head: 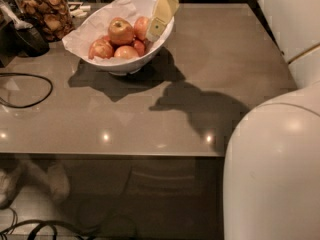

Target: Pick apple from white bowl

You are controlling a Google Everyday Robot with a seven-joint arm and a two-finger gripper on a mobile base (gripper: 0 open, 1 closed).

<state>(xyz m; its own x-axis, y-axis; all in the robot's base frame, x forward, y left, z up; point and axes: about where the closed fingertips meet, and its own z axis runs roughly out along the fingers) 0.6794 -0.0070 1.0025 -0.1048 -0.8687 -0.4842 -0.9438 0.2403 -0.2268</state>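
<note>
The white bowl (159,43) stands at the table's back left, lined with crumpled white paper. It holds several apples. The yellow-golden apple (121,31) lies on top in the middle, with redder apples (101,49) around it. My gripper (159,23), pale yellow, hangs slanted over the bowl's right rim. Its tip is above the bowl beside the rightmost red apple (140,26), a little to the right of the golden apple. It holds nothing that I can see.
A glass jar of brown snacks (45,13) stands left of the bowl, beside a dark object (29,39). A black cable (30,90) loops at the table's left. My white body (272,179) fills the lower right. The table's front edge (110,154) runs across the middle.
</note>
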